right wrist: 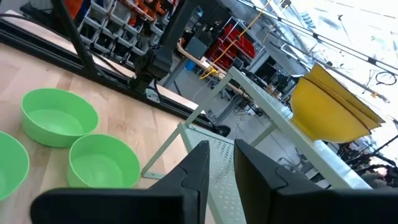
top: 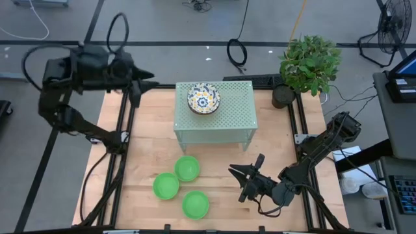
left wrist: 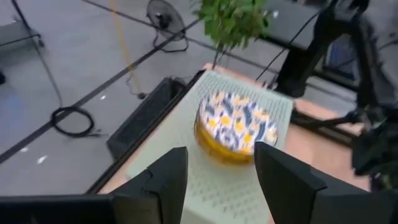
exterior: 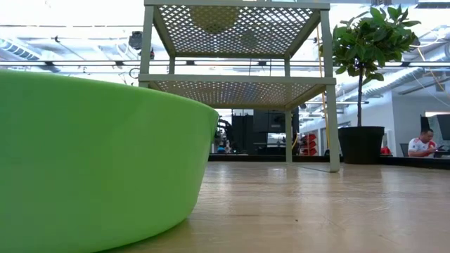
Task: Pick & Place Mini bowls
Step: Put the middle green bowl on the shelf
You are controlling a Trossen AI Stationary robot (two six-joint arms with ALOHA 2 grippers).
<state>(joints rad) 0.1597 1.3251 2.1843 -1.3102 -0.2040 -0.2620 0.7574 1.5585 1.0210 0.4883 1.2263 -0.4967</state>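
Three plain green mini bowls (top: 186, 168) (top: 166, 185) (top: 195, 204) rest on their bases in a cluster on the table's near half; they also show in the right wrist view (right wrist: 59, 118) (right wrist: 102, 162). One green bowl (exterior: 91, 161) fills the low view's left. Floral mini bowls (top: 203, 99), yellow outside (right wrist: 329, 112), sit stacked on top of the pale green stand (top: 240, 123). My left gripper (top: 151, 79) (left wrist: 221, 162) hovers open at the stand's far left, pointing at the floral stack (left wrist: 236, 124). My right gripper (top: 235, 182) (right wrist: 221, 155) is well above the table, right of the green bowls, open by a narrow gap.
A potted plant (top: 309, 65) stands at the table's far right corner, beside the stand. Dark frame rails (top: 123, 149) run along the table's left and right sides. Bare wood lies between the green bowls and the stand. A person (exterior: 422, 144) sits in the room beyond.
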